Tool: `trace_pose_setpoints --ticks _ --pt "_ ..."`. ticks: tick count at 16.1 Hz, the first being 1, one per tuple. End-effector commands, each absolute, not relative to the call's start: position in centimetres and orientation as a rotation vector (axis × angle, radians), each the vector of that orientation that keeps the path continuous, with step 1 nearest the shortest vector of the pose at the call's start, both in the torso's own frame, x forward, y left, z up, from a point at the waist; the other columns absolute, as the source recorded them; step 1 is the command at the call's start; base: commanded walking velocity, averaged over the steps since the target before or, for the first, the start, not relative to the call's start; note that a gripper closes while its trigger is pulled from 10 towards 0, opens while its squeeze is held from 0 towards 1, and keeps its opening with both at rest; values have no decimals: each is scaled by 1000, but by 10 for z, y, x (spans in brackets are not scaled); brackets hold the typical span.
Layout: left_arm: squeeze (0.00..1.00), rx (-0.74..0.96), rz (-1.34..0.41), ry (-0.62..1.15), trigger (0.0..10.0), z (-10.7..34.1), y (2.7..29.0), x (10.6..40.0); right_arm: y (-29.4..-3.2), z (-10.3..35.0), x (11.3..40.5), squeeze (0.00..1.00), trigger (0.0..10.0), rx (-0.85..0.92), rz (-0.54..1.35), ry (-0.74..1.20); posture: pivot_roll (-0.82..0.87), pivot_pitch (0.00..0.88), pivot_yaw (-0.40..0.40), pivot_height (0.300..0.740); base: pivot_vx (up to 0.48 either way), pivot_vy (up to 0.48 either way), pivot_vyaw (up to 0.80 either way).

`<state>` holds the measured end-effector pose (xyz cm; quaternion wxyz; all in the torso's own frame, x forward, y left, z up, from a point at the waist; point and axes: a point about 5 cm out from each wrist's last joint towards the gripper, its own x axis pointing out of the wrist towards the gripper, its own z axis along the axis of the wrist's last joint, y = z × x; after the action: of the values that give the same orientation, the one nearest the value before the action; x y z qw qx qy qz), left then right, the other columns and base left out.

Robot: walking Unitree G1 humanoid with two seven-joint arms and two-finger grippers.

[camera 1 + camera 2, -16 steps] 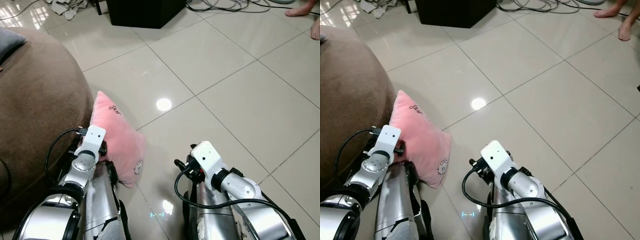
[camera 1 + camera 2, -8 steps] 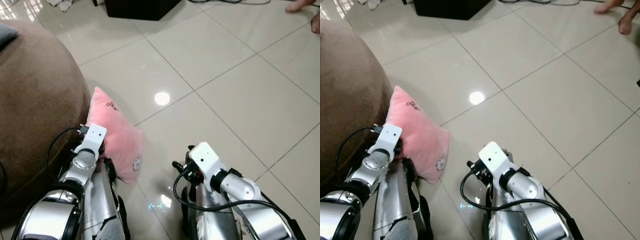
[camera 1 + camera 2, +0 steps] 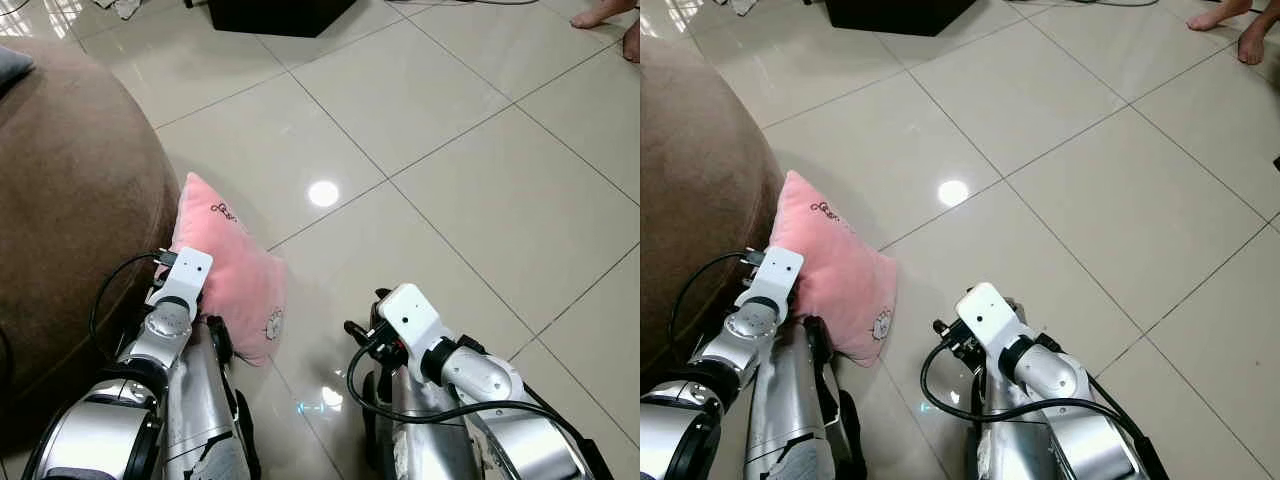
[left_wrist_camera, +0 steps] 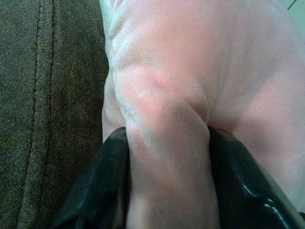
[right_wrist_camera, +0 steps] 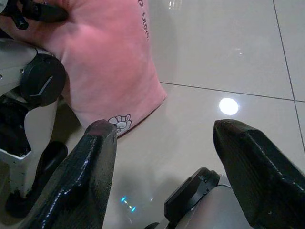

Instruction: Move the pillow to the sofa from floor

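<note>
A pink pillow (image 3: 232, 266) with small dark print leans against the brown sofa (image 3: 70, 200) on the tiled floor. My left gripper (image 4: 167, 186) is shut on a fold of the pillow (image 4: 162, 119); its black fingers (image 4: 95, 186) pinch the fabric right beside the sofa's side. In the eye views the left wrist (image 3: 180, 285) rests against the pillow's near edge. My right gripper (image 5: 164, 157) is open and holds nothing, low over the floor just right of the pillow (image 5: 109, 62).
A black cabinet (image 3: 275, 12) stands at the back with cables and cloth around it. A person's bare feet (image 3: 1230, 25) are at the far right. Glossy tiles (image 3: 450, 170) stretch ahead and to the right.
The camera has tilted down a little, so the whole scene sits slightly higher. The left gripper has closed on the pillow; the right arm has hardly moved.
</note>
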<state>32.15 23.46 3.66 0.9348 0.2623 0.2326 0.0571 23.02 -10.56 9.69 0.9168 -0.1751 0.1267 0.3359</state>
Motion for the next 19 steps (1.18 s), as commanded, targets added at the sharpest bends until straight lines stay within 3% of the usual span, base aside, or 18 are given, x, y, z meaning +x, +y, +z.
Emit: trace_pose_setpoints --ticks 1,19 --pt "0 532 148 521 0 30 243 314 -106 95 225 0 10000 -361 706 267 -138 289 -23 496 0 0 0" --pt "0 467 115 499 0 30 237 316 -104 90 224 0 10000 -366 709 277 -132 275 -18 496 0 0 0"
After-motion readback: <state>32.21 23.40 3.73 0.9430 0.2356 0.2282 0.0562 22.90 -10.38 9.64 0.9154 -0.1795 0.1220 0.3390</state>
